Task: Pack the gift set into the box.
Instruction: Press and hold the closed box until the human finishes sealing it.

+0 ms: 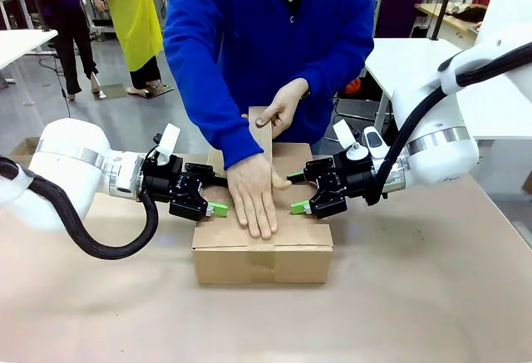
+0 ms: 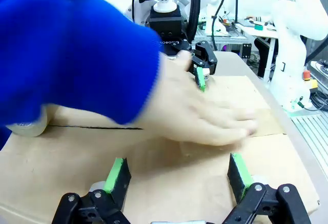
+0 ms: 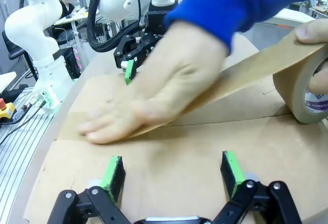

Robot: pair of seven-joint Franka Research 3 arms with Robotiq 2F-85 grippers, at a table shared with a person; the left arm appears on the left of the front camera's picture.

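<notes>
Front view: I see the box [image 1: 262, 251] shut at the middle of the table [image 1: 432, 296], flaps down, a strip of brown tape [image 1: 261, 139] running up from its top.
Person's hands: one hand [image 1: 253, 193] lies flat on the box top, pressing the tape; the other hand [image 1: 281, 107] holds the tape up behind it.
Left gripper [image 1: 214, 198]: it reaches in from the left over the box's top edge, jaws parted, nothing between them.
Right gripper [image 1: 296, 194]: it mirrors that from the right, spread open and empty.

Left wrist view: my green pads [image 2: 116, 175] stand wide apart over the cardboard [image 2: 169, 178], gripping nothing.
Hand here: blurred flat palm [image 2: 205, 116] on the lid, blue sleeve [image 2: 72, 44] above it.

Right wrist view: pads [image 3: 114, 171] apart over the box lid [image 3: 174, 167], empty.
Tape roll [image 3: 302, 88]: held at the right edge by fingers, its strip stretching under the flat hand [image 3: 154, 90].
Gift set: I cannot see it; the box is closed.
</notes>
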